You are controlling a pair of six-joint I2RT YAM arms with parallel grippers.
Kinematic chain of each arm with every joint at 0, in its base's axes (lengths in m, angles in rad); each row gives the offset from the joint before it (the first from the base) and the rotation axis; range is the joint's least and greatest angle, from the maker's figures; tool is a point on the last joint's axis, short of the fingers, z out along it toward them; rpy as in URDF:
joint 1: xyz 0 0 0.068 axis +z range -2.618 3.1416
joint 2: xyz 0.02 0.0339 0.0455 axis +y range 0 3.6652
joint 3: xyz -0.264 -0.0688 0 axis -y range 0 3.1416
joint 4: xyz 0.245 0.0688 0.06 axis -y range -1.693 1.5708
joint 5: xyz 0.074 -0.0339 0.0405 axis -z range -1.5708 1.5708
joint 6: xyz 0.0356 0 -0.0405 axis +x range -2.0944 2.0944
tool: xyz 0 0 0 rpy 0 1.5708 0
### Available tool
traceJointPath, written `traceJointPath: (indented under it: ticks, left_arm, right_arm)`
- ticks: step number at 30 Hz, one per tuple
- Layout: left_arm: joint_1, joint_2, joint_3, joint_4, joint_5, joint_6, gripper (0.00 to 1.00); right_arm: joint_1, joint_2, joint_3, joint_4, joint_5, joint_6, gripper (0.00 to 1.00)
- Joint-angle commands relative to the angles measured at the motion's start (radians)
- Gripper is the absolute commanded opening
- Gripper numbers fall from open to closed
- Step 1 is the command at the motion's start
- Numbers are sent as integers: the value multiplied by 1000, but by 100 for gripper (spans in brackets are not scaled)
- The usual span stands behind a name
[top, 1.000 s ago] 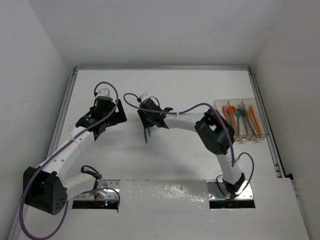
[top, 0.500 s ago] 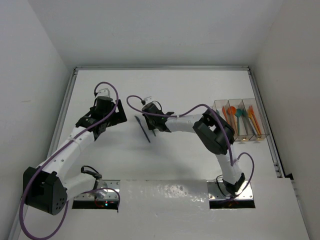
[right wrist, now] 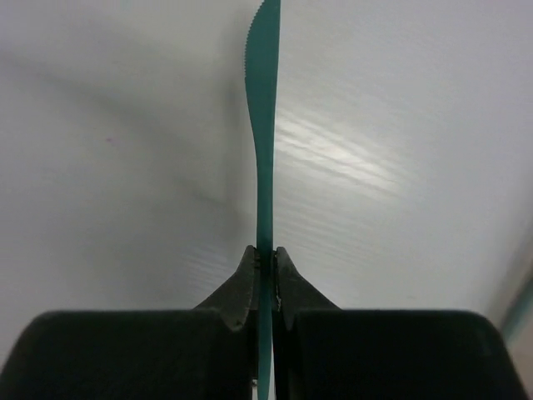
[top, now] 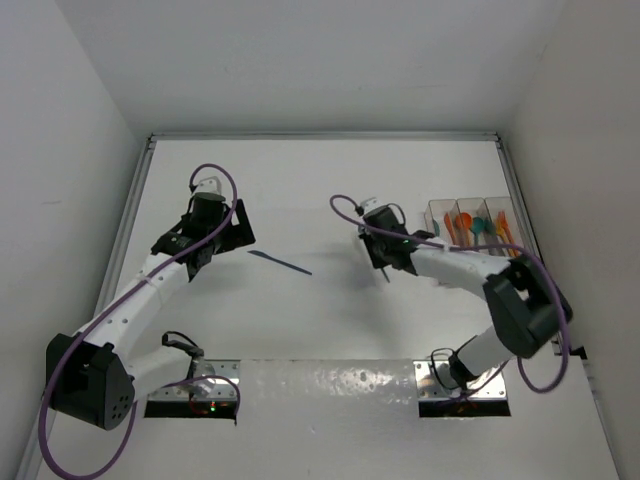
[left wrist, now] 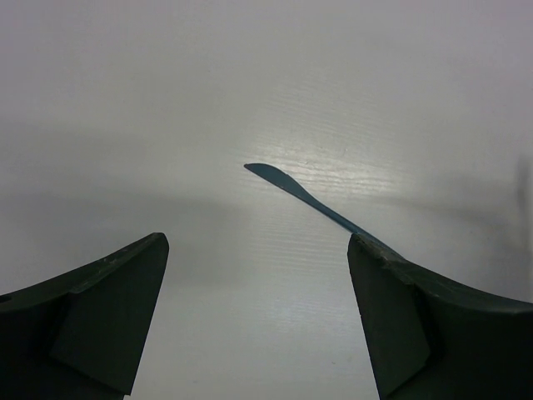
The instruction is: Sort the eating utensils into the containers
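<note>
Though clamped fingers of our right gripper hide the teal knife handle left of the bins holding orange and teal utensils, our left gripper gapes.

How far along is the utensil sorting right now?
Mostly done, it seems: several utensils already sit in the bins. In hand: the right end effector is shut on a teal knife. Left: a blue knife lies on the table near the open left end effector.

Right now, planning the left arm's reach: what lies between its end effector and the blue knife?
Only bare table separates left end effector from blue knife, in the top view.
</note>
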Motion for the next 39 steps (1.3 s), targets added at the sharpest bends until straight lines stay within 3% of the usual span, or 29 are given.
traceJointPath:
  ticks: [1,7,12,18,24,28,33,39]
  left_arm:
    - [-2,-8,-5,40,12,9,88]
    - [-2,-5,-5,40,12,10,87]
    - [-2,-2,-7,40,9,12,87]
    - [-2,1,-8,39,3,12,87]
    - [-1,1,-7,37,-7,12,87]
    - [-2,1,-5,32,-14,10,87]
    - [-2,1,-1,32,-21,7,87]
    - [-2,-2,-4,32,-19,4,87]
  right_arm:
    - [-90,-186,-1,-54,-4,-192,0]
    - [-337,-303,5,-123,-59,-395,0]
    - [-506,-279,1,-103,-130,-482,0]
    - [-604,-197,4,-42,-159,-496,0]
    - [-610,-105,43,-46,-122,-434,1]
    - [-606,-110,73,-80,-177,-394,27]
    - [-486,-226,40,-16,-168,-420,38]
    - [-293,-230,80,4,-335,-418,42]
